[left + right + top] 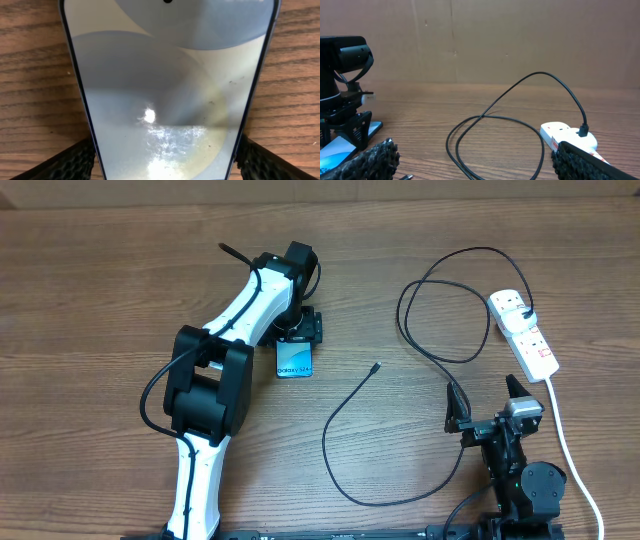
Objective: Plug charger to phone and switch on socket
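The phone (294, 361) lies flat on the table with its light blue screen up. It fills the left wrist view (165, 90). My left gripper (298, 330) is over its far end, and its fingers (166, 150) press both long edges. The charger (345, 405) is a thin black cable in loose loops. Its connector tip (375, 366) lies free on the wood, right of the phone. Its black plug (527, 313) sits in the white socket (523, 330) at the far right. My right gripper (487, 402) is open and empty, near the front right. It faces the cable loop (495, 120) and the socket (565, 135).
The socket's thick white cord (572, 460) runs down the right side to the front edge. A cardboard wall (495, 40) closes the back of the table. The left arm (215, 370) stretches from the front left to the phone.
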{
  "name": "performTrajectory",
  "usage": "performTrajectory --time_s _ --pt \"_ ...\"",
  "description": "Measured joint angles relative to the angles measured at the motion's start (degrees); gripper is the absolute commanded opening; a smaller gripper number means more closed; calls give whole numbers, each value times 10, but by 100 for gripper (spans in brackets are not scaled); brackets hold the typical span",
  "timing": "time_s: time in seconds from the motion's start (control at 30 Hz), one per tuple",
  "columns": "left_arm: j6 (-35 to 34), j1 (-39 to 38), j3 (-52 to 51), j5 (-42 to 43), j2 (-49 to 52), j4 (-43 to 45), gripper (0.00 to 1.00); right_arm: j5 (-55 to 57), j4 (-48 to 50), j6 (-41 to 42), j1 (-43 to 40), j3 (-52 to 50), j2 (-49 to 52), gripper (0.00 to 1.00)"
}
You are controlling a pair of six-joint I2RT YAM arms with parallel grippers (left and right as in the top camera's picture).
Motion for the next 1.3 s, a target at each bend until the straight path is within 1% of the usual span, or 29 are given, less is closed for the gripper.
performTrajectory --time_s 0.37,0.8,1.07,1.3 --pt "0 0 0 0 0 0 79 0 0 0 0 0 0 100" --pt "0 0 0 0 0 1 78 0 0 0 0 0 0 100" --pt "0 0 0 -2 0 -1 79 0 0 0 0 0 0 100" --pt "-1 0 0 -2 0 -1 76 0 0 0 0 0 0 100"
